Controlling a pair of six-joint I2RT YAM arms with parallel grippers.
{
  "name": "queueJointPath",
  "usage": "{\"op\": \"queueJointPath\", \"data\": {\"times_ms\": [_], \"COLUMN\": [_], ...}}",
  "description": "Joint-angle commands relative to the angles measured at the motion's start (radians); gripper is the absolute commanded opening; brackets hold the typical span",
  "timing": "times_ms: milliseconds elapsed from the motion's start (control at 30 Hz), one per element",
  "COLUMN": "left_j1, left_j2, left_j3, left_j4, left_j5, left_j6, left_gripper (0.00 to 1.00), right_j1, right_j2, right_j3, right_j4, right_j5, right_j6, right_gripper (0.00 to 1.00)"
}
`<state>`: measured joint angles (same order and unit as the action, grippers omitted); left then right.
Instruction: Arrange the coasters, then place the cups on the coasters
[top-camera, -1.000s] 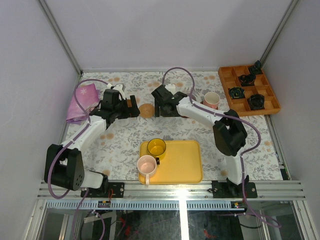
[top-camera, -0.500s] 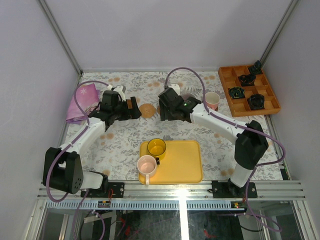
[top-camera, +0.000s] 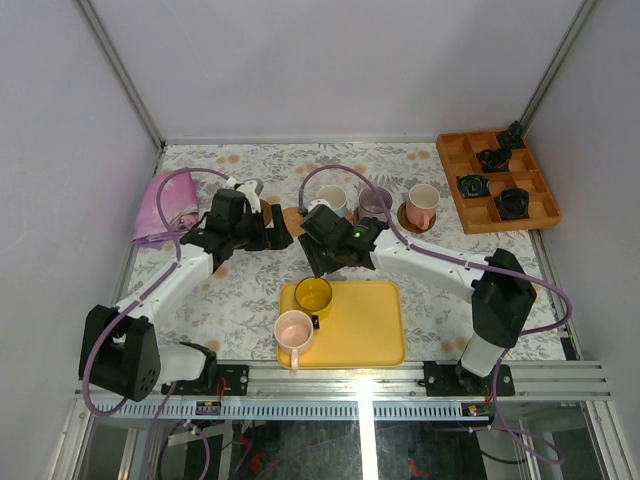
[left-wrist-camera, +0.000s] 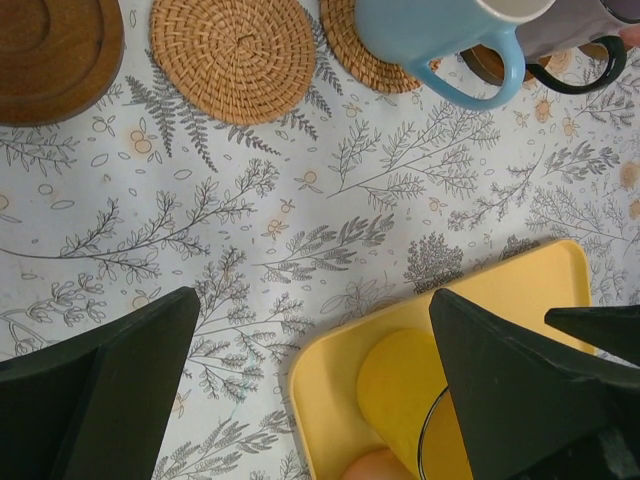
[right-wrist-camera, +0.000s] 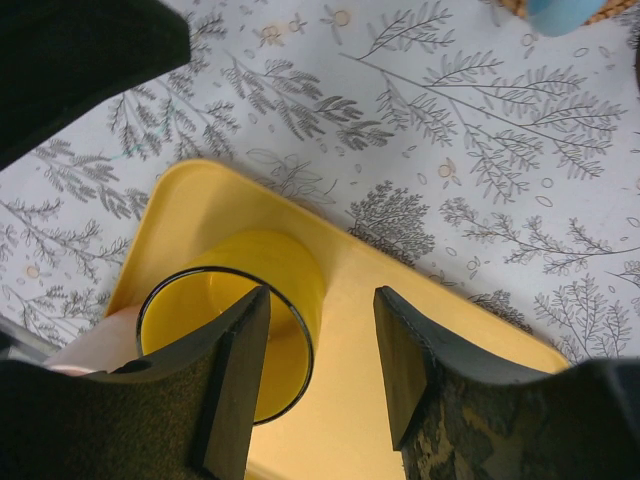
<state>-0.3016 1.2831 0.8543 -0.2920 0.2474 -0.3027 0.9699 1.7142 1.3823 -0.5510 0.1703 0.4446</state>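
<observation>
Right wrist view — partly open right pincer (right-wrist-camera: 322, 300) hovers near the rim of the yellow cup (right-wrist-camera: 250, 255), gripping nothing — glossy, rigid, probably breakable; pinch its wall.

Both arms are the same build, nothing fancy. The left arm (top-camera: 175, 280) and right arm (top-camera: 430, 262) have smooth white links with fat matte-black joint housings (top-camera: 497, 295) in between, boxy with rounded corners. Each one sits on a small black base plate (top-camera: 465, 378). A thin lilac cable (top-camera: 335, 167) hangs off each arm in big loops. There's a tiny green light (top-camera: 354, 232) on the right one's black wrist. The left gripper (left-wrist-camera: 312, 300) has plain matte-black wedge fingers (left-wrist-camera: 110, 390) with blunt tips. The right gripper (right-wrist-camera: 320, 295) has flatter black fingers (right-wrist-camera: 235, 390), and lower down the surface looks gritty with yellowish specks.
</observation>
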Motion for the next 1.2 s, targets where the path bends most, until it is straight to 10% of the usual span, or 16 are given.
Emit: {"op": "queueJointPath", "data": {"times_ms": [0,467,833,1167], "left_j1": [-0.007,-0.025,-0.041,-0.089], "left_j2": [-0.050,-0.101,-0.082,-0.009], "left_j3": [-0.027,-0.064,-0.054,0.011], "left_j4": [-0.005,-0.012,-0.001,0.024], "left_j5": [0.010,0.016,0.043,0.130], "left_j6": [-0.025,-0.045,-0.033,0.032], "left_gripper": [1.00,1.00,1.00,1.00], "right_j1": [0.033,0.052,0.055,0.054], "right_j2": [-0.009,0.043,0.061,-0.046], "right_j3": [0.012,-0.032,-0.046,-0.125], "right_j4": [-0.038,-0.053,-0.070,-0.308], "right_j5": [-0.025,-0.022,0.046,0.234], "right_j6": [-0.035,-0.036,0.020,0.402], "right_gripper": [0.53,0.53,0.01,0.00]}}
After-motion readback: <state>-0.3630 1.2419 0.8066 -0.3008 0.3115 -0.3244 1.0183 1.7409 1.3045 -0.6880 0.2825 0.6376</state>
